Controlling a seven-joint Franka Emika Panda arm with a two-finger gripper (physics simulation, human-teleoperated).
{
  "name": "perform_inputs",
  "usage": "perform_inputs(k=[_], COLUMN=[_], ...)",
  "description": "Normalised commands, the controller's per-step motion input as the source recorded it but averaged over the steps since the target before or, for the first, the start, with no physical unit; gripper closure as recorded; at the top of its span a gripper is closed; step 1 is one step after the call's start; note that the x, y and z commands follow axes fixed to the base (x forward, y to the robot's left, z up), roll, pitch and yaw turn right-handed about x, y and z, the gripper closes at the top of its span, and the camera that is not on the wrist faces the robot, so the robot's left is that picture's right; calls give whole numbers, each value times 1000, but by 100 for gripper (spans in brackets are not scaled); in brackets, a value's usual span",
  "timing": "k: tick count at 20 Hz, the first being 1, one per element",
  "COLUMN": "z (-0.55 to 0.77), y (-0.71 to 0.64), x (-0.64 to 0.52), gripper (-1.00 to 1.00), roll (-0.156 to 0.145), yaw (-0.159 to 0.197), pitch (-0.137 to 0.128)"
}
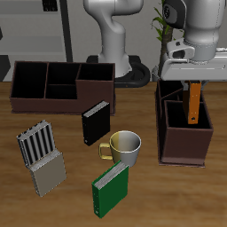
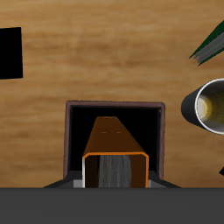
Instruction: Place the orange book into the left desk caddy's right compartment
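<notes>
My gripper [image 1: 193, 82] is shut on the orange book [image 1: 193, 103] and holds it upright by its top end. The book's lower end dips into the open top of the left desk caddy [image 1: 182, 142], a dark maroon-brown box seen lengthwise, in the larger compartment nearer the table's front edge. In the wrist view the orange book [image 2: 114, 144] hangs between my fingers, over a dark compartment of the caddy [image 2: 72, 131]. My gripper [image 2: 114, 173] is closed on the book's sides. I cannot tell whether the book touches the caddy's floor.
A second caddy [image 1: 53, 84] stands broadside farther back. A black book [image 1: 95, 122] stands mid-table, also in the wrist view [image 2: 9, 52]. A yellow mug [image 1: 126, 146], a green book [image 1: 111, 188], a black-and-white striped book and a grey-beige book lie nearer the front edge.
</notes>
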Motion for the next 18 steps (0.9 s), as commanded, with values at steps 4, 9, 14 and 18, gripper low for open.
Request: perform_inputs(k=[4,9,14,18], z=[-225,-345,-389,-344], y=[-56,42,63,9], x=[84,91,73,107], gripper=[100,100,100,100], roll=[-3,7,13,1], yaw=[-9,-4,9,10], pitch=[18,51,45,31])
